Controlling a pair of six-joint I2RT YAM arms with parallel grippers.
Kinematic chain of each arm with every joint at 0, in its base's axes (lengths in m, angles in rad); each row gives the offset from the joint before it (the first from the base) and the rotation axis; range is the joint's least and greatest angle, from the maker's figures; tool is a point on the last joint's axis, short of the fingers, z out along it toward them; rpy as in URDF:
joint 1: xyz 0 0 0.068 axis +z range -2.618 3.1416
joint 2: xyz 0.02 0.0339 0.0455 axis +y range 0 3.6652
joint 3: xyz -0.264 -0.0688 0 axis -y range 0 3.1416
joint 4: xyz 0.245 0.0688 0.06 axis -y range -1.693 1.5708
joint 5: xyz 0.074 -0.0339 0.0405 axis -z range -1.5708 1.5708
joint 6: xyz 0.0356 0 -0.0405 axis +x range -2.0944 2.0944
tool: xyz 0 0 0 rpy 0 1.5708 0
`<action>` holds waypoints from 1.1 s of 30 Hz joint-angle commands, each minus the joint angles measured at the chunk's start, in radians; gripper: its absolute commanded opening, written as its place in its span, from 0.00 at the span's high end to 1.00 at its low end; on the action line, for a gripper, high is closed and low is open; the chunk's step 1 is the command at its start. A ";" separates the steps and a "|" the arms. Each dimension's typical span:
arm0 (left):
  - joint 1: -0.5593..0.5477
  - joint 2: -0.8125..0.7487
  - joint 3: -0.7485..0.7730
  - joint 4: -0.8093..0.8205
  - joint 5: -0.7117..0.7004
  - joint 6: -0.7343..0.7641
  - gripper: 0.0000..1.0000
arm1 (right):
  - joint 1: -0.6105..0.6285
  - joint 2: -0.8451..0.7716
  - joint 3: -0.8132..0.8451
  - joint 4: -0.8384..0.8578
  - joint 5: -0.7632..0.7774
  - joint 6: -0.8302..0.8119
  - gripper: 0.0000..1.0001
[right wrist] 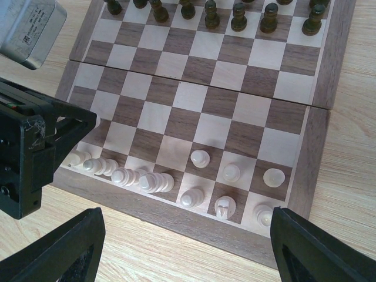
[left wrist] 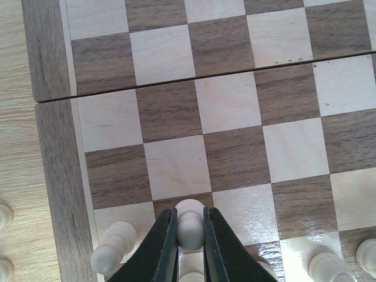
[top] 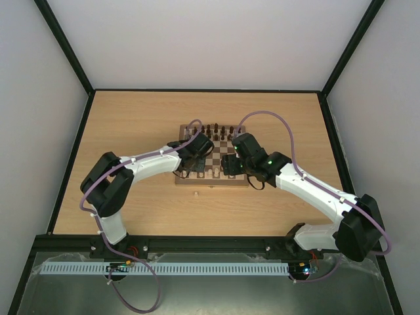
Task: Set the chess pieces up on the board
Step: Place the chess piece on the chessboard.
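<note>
Top external view: the board (top: 213, 184) lies mid-table (top: 275, 197), and both arms reach over it from the near side. The left gripper (top: 187, 170) is over the near left corner. The right gripper (top: 230, 164) hangs above the near half, right of centre. Dark pieces (top: 216, 130) line the far edge.

Left wrist view: the left gripper (left wrist: 190, 212) is clamped on a pale pawn (left wrist: 190, 230), with one black finger (left wrist: 164, 247) pressed to each side of its round head. The pawn is upright, close to the board's left border and among the near rows. The fingers hide its base, so its square cannot be told. Another pale piece (left wrist: 114, 249) stands upright just left of the fingers. Two more, cut by the frame edge (left wrist: 4, 214), sit on the table just off the border.

Right wrist view: the right gripper (right wrist: 188, 218) has its jaws spread wide with nothing between them, above the board's near border. Pale chess pieces (right wrist: 231, 173) fill only the two near rows. On the right half, six stand upright and apart, one to a square. On the left half, more stand upright along the near row, seeming to overlap only because of the slanted view.
</note>
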 commanded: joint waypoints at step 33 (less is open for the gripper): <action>-0.005 0.032 -0.035 0.004 0.005 -0.007 0.91 | -0.005 -0.011 -0.009 -0.009 -0.022 0.000 0.22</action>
